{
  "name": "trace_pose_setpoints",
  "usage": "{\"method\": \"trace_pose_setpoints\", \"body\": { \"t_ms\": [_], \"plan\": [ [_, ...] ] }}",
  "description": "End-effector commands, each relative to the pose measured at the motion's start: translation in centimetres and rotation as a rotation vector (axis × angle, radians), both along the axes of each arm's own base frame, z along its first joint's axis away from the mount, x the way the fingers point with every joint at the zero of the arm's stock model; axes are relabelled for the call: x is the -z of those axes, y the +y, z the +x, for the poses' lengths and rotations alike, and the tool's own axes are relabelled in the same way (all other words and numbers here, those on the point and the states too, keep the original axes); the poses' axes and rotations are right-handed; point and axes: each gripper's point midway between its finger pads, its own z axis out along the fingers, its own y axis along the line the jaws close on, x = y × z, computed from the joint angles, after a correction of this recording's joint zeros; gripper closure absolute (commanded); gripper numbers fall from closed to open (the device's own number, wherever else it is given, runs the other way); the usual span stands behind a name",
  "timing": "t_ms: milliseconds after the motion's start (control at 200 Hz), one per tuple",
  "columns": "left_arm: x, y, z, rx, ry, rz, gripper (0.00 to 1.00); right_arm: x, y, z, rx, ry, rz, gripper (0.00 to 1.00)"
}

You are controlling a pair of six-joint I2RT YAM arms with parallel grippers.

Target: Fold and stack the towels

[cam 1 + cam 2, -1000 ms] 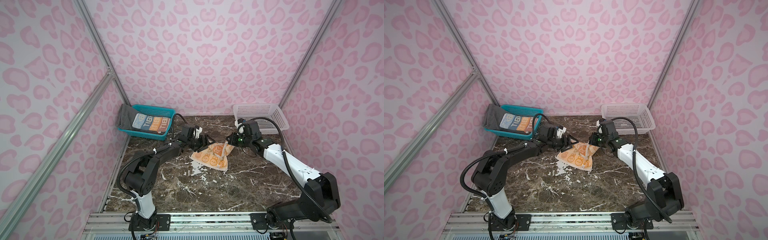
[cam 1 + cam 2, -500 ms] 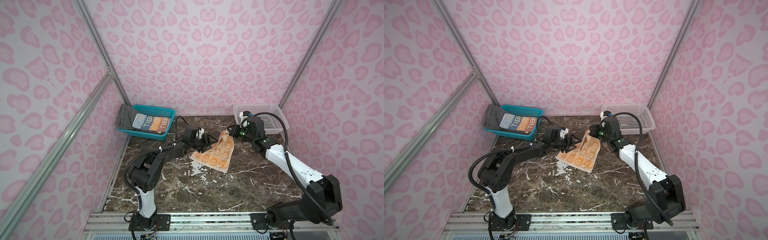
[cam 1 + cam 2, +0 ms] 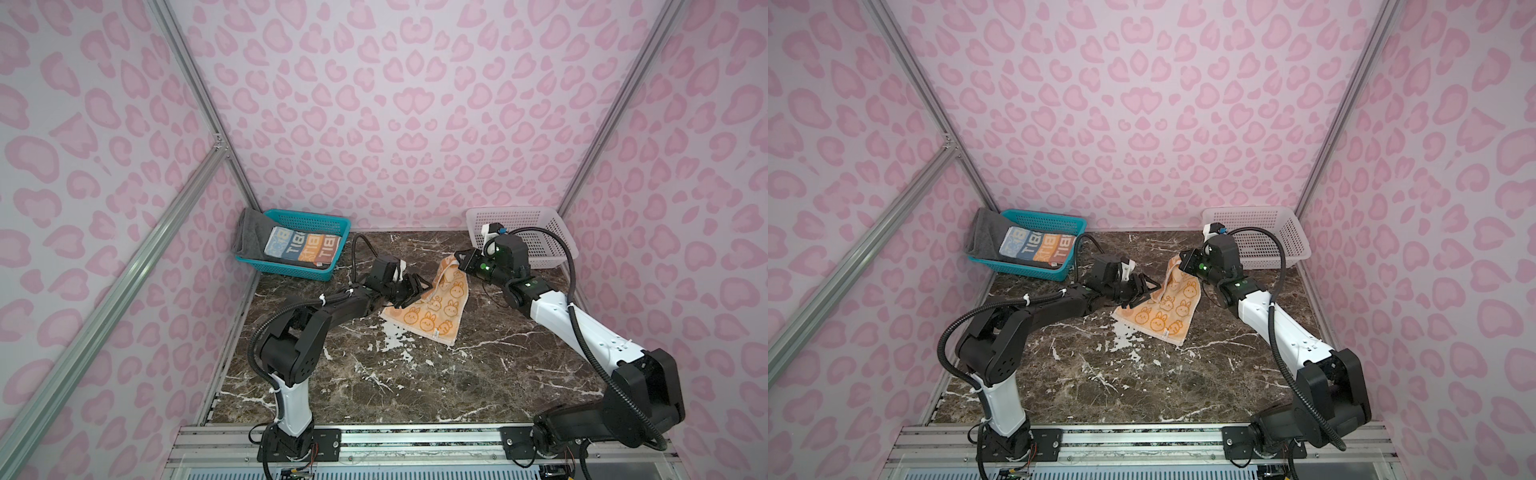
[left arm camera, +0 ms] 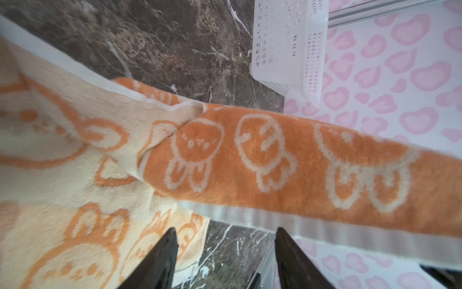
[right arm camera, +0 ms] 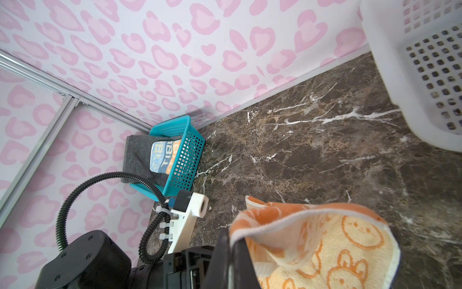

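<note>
Though near, white basket (image 3: 544, 237) beyond towel (image 3: 432, 309).

So the orange towel (image 3: 432, 309) with white bunny faces lies mostly flat mid-desk (image 3: 415, 395), paler side up, far corner hiked into the air. The grey towel (image 3: 245, 232) sits in the teal basket (image 3: 307, 215), draped over its end, with the folded block-letter towel (image 3: 301, 246) on top.
</note>
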Motion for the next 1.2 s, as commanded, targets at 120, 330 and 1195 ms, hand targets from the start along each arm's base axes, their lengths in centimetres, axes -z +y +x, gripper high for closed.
{"method": "trace_pose_setpoints", "body": {
  "t_ms": [120, 330, 1195],
  "plan": [
    [0.3, 2.7, -0.2, 0.155, -0.345, 0.314, 0.35, -0.2, -0.2, 0.6, -0.010, -0.018, -0.001, 1.00],
    [0.6, 2.3, 0.0, 0.297, -0.598, 0.492, 0.33, -0.4, 0.2, 1.0, -0.039, -0.008, 0.001, 1.00],
    [2.5, -2.7, 3.8, 0.355, -0.788, 0.632, 0.47, -0.8, -1.1, 1.4, -0.038, -0.014, 0.027, 1.00]
  ]
}}
